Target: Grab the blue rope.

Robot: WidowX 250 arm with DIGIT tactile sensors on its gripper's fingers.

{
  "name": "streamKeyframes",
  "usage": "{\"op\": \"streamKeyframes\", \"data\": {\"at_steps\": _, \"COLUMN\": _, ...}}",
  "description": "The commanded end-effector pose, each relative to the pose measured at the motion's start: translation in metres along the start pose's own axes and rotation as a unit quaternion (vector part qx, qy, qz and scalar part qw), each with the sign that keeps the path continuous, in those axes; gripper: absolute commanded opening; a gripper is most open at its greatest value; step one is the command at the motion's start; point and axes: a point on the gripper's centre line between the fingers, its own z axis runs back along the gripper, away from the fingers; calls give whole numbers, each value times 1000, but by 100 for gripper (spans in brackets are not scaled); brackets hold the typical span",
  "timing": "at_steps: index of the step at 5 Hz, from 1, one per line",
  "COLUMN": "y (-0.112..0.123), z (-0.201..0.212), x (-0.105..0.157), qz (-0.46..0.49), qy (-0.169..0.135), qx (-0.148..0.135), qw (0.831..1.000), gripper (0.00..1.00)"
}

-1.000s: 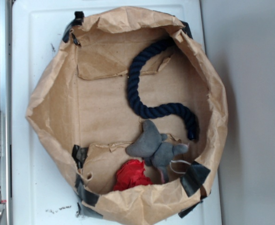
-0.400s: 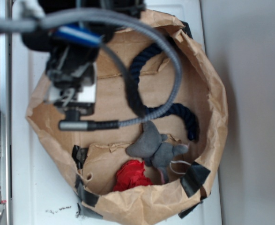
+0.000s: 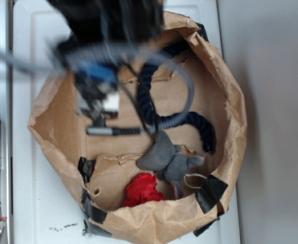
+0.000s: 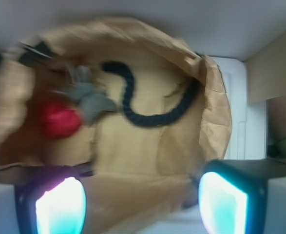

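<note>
My pincer point(image 4: 142, 197) hangs above the left part of a crumpled brown paper bag point(image 3: 230, 96) that is rolled down into an open basin on a white counter point(image 3: 24, 152). In the wrist view my two glowing teal-white fingers point(image 4: 60, 207) stand wide apart at the bottom corners, with nothing between them but the paper rim. In the exterior view my black arm point(image 3: 103, 30) is blurred and covers the bag's far left side, and a thin grey braided cable point(image 3: 181, 81) loops from it across the middle of the bag.

Near the bag's front wall, left of centre, lies a crumpled red cloth lump point(image 3: 142, 189). Just to its right, touching it, lies a grey plush mouse toy point(image 3: 169, 160) with a thin pale tail.

The thick dark navy twisted-strand rope point(image 3: 147, 101) lies on the bag floor in the middle and right. It runs from the far right rim down in a curve, passes just above the plush toy, then bends toward the right wall, where its end points down. It lies free, well apart from my fingers.
</note>
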Motion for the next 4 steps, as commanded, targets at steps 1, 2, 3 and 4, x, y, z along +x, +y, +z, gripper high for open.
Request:
{"op": "streamKeyframes", "data": {"at_steps": 1, "y": -23, "z": -83, "x": 25, "qz": -74, "qy": -2, "qx": 66, "qw": 995, "gripper": 100}}
{"op": "streamKeyframes", "data": {"at_steps": 2, "y": -18, "z": -117, "x": 30, "qz": -103, "qy": 16, "qx": 71, "qw": 992, "gripper": 100}}
{"op": "streamKeyframes", "data": {"at_steps": 3, "y": -4, "z": -138, "x": 35, "qz": -124, "qy": 15, "qx": 58, "qw": 991, "gripper": 100}}
{"op": "streamKeyframes", "data": {"at_steps": 4, "y": -2, "z": -153, "x": 48, "qz": -145, "qy": 8, "qx": 30, "qw": 989, "gripper": 100}}
